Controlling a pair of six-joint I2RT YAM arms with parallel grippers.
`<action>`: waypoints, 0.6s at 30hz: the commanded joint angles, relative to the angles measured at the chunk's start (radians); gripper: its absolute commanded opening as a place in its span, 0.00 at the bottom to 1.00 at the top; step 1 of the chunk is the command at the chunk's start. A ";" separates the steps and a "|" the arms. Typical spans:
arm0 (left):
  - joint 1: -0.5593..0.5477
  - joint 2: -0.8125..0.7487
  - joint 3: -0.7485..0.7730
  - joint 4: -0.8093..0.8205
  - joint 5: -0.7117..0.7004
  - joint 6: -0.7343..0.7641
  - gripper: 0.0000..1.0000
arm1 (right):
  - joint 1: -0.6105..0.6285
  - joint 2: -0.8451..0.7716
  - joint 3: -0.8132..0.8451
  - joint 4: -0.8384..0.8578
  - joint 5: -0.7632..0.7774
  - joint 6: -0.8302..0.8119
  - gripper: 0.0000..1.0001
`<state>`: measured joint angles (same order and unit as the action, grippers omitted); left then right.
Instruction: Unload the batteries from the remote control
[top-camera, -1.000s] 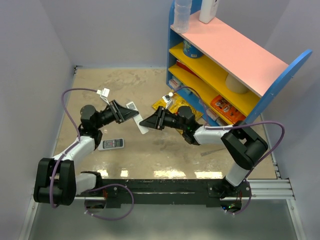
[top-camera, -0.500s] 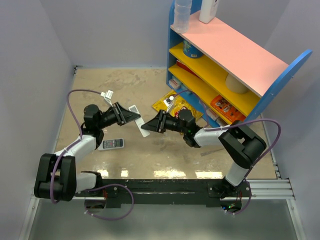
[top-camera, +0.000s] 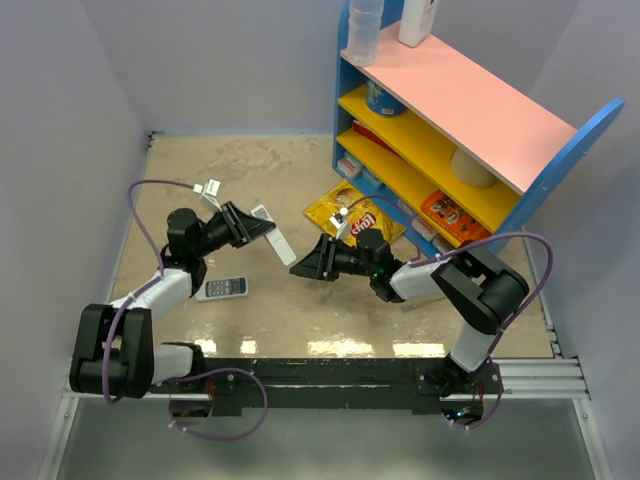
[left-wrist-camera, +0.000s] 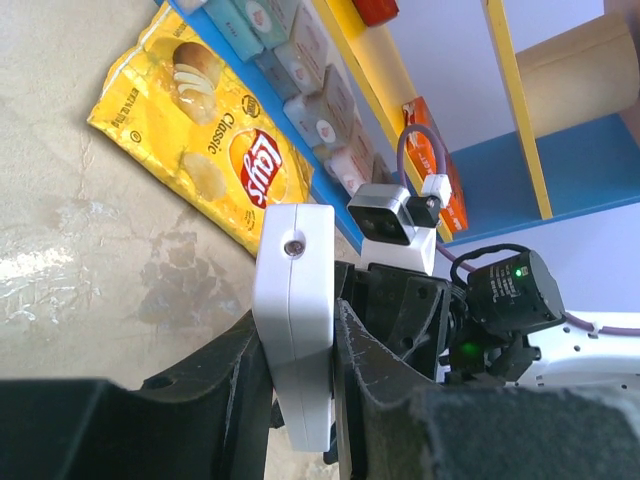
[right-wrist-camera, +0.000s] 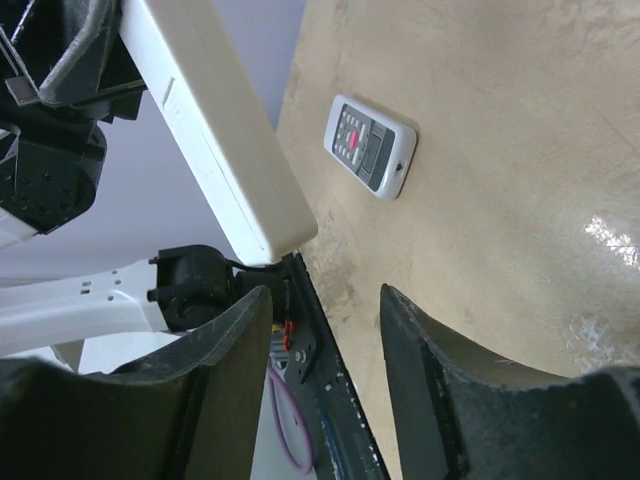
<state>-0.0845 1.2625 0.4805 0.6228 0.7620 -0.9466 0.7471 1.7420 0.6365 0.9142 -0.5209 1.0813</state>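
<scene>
The white flat rectangular plastic remote control (left-wrist-camera: 293, 270) is pinched edge-on in the left gripper (left-wrist-camera: 300, 338), fingers closed narrow on its sides. It's held up off the beige table (top-camera: 300, 180) with its free end offered toward 4 o'clock, probably so the back can be got at. The right gripper (right-wrist-camera: 320, 310) is parked just short of that end, fingers apart, nothing gripped. No red batteries can be seen, so they're presumably inside. A second small white keypad remote (top-camera: 222, 288) can be seen lying at 7 o'clock of the held one.
</scene>
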 joint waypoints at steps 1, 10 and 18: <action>0.005 -0.006 0.026 0.069 -0.023 0.029 0.00 | -0.009 -0.002 -0.005 0.067 -0.039 0.023 0.56; 0.005 -0.041 -0.016 0.080 0.013 0.025 0.00 | -0.038 -0.082 0.072 -0.040 0.008 0.052 0.82; 0.003 -0.086 -0.052 0.127 0.046 -0.029 0.00 | -0.038 -0.059 0.166 -0.093 0.009 0.052 0.83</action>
<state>-0.0845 1.2190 0.4397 0.6521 0.7788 -0.9585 0.7113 1.7031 0.7479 0.8505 -0.5220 1.1259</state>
